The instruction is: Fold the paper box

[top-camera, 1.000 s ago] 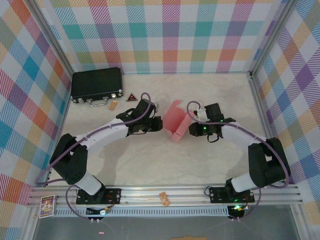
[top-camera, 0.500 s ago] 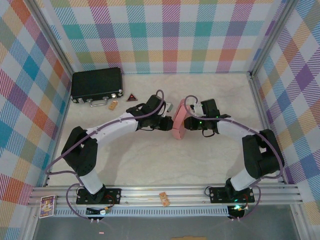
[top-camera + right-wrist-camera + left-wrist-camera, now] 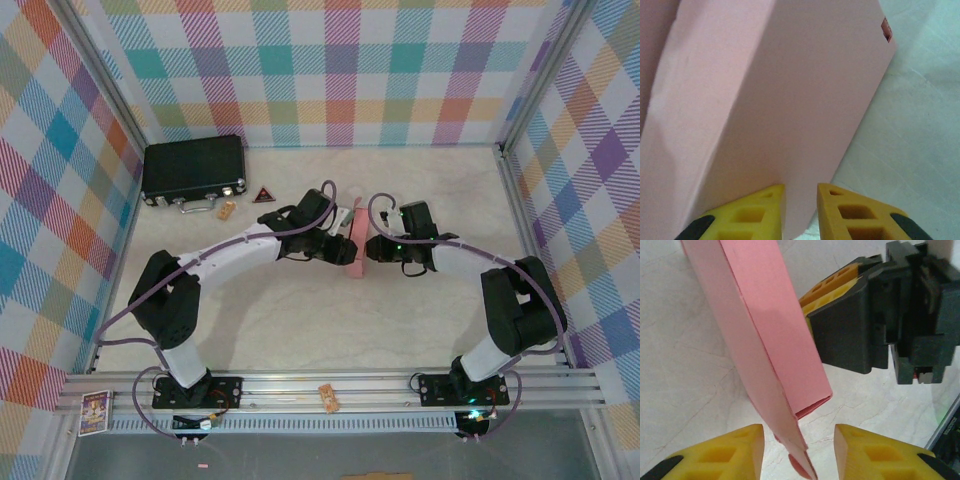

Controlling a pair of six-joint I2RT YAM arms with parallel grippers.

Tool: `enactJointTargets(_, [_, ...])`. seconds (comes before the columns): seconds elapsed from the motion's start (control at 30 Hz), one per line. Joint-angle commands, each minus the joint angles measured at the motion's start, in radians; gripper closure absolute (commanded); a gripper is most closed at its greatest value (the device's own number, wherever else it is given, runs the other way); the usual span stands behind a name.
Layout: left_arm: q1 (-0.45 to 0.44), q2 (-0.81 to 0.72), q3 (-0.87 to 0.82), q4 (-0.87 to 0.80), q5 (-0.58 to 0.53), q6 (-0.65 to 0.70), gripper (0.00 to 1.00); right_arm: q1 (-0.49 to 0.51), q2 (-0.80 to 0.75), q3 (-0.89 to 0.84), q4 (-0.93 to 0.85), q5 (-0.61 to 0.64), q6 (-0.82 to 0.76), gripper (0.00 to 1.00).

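Top: the box (image 3: 356, 240) stands on edge on the table (image 3: 300, 320); held by neither gripper, it could tip or spring unfolded. Both arms reach low, elbows out, wrists meeting at it. Left wrist: left gripper (image 3: 798, 430) released, jaws straddling the lower edge. Right wrist: right gripper (image 3: 801, 189) slightly open at the box, not pinching it

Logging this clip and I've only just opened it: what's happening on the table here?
Two robot arms are working on the pink paper box in the middle of the table. It stands upright and narrow between them. The right gripper has its fingers slightly open in front of the card, not pinching it. The left gripper is open, a card edge running through the gap between its fingertips, unclamped. A black case sits at the back left, untouched.
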Motion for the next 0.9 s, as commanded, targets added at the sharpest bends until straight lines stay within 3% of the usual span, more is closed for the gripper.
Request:
enactJointTargets(0.0, [-0.008,0.009,0.050,-0.007,-0.014,0.050,0.51,0.004,0.005,-0.011,0.017,0.018,0.012,0.75])
enactJointTargets(0.13, [0.003,0.012,0.075,-0.012,-0.009,0.072,0.47,0.006,-0.007,-0.015,0.008,0.037,0.011,0.75])
enactJointTargets(0.33, [0.031,-0.038,0.056,0.045,-0.027,0.052,0.31,0.002,-0.021,-0.023,0.014,0.025,0.015,0.75])
enactJointTargets(0.47, [0.072,-0.059,0.029,0.067,-0.048,-0.020,0.30,-0.005,-0.038,-0.026,0.018,-0.013,0.023,0.73])
enactJointTargets(0.63, [0.120,-0.107,-0.076,0.216,0.033,-0.107,0.27,-0.030,-0.074,-0.043,0.030,-0.063,0.058,0.68])
enactJointTargets(0.87, [0.140,-0.029,-0.047,0.245,0.090,-0.145,0.27,-0.055,-0.095,-0.063,0.055,-0.138,0.096,0.66])
